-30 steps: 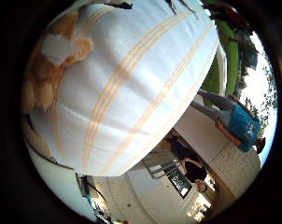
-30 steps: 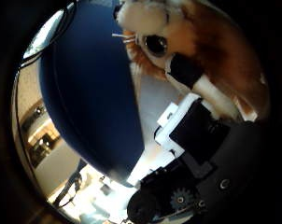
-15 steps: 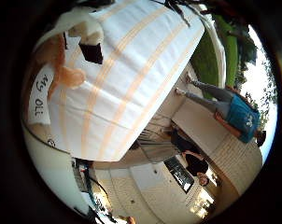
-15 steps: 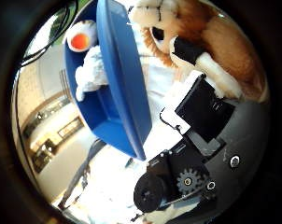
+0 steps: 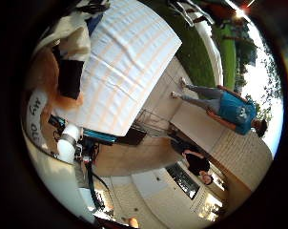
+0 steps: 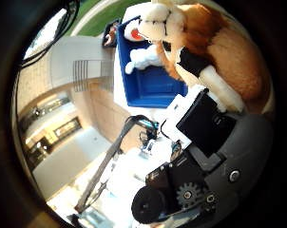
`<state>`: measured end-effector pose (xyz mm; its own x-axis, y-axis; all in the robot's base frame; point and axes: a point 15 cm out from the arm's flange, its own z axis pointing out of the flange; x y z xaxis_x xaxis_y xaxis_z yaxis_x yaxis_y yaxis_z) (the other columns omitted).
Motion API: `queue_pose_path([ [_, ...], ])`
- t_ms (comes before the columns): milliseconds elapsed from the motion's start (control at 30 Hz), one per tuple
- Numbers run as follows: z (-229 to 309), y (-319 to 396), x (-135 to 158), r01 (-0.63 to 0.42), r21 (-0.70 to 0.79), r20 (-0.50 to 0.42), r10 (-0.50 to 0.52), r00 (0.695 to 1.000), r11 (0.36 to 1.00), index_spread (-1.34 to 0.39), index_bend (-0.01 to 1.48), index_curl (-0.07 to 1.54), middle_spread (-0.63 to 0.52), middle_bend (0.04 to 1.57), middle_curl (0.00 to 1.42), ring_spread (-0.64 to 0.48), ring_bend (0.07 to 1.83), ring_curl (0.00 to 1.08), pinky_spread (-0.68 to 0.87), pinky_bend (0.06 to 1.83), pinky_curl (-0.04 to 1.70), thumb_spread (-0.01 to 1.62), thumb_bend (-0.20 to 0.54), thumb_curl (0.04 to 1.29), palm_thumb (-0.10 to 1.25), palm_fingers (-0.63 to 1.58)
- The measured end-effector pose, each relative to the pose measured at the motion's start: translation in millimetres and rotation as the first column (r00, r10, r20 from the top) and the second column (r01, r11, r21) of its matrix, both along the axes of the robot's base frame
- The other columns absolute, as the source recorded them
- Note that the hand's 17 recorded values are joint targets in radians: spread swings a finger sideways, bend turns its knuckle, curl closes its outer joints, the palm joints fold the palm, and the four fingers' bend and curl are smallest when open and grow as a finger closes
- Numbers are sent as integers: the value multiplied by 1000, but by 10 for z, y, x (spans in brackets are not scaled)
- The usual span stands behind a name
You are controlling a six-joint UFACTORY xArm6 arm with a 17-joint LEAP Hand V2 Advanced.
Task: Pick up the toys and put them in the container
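Observation:
A plush fox (image 6: 219, 42), orange with white and black parts, lies tight against my palm. My right hand (image 6: 200, 123) has white and black fingers curled against it, and the toy is held well above the table. Its orange, cream and black body (image 5: 63, 67) and a white tag (image 5: 34, 114) also show in the little finger side view. Below stands the blue container (image 6: 153, 88) on the table. Inside it lie a white soft toy (image 6: 143, 59) and a red and white toy (image 6: 131, 32).
The table wears a white cloth with orange stripes (image 5: 129, 71). Around it are a paved floor (image 5: 134, 157), grass (image 5: 201, 43), steps (image 6: 81, 73) and a building wall. My arm's white base (image 5: 67, 143) stands by the table's edge.
The camera has risen away from the table: cloth and blue container look smaller, and the container's inside with two toys has come into view. The fox stays against the palm.

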<state>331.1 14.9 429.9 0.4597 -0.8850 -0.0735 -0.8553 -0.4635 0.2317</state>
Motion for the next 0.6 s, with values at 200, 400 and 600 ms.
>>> queue_pose_path([
  [200, 44, 633, 104, -23, 82, 23, 21, 1000, 996, -882, 659, 972, -217, 1266, 1022, -101, 1522, 822, 209, 1382, 1031, 1175, -11, 678, 985, 755],
  [400, -341, 1098, 567, -7, 90, 62, 1, 998, 996, -905, 654, 1115, -217, 1304, 1039, -102, 1563, 818, 186, 1401, 1072, 1181, -37, 681, 909, 707],
  [600, -817, 1302, 880, -1, 94, 47, -3, 999, 996, -868, 594, 1150, -175, 1195, 952, -31, 1430, 736, 213, 1326, 1032, 1223, -27, 622, 846, 652],
])
